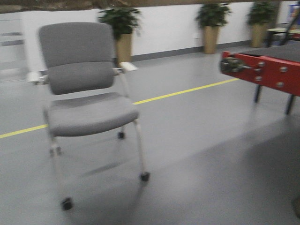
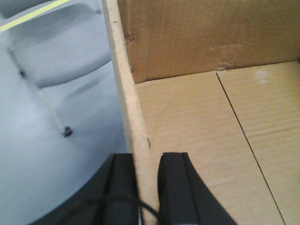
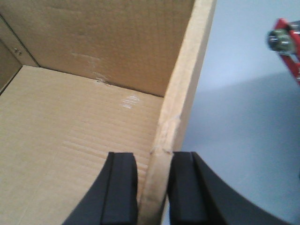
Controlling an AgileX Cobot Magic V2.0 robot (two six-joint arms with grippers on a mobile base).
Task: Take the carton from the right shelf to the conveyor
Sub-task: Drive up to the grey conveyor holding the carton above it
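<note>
The carton [image 2: 197,140] is open-topped brown corrugated cardboard, and both wrist views look down into it. In the left wrist view my left gripper [image 2: 144,157] is shut on the carton's left wall, one black finger inside and one outside. My right gripper [image 3: 153,157] is shut on the carton's [image 3: 70,131] right wall, which is creased just above the fingers. The conveyor [image 1: 267,70] shows its red end and dark belt at the right of the front view, and its red corner [image 3: 288,42] shows in the right wrist view. The right shelf is out of view.
A grey wheeled office chair [image 1: 84,93] stands on the grey floor left of centre, and it also shows beyond the carton's left wall as the chair [image 2: 51,51]. A yellow floor line [image 1: 187,92] runs behind it. Potted plants [image 1: 121,28] line the white back wall.
</note>
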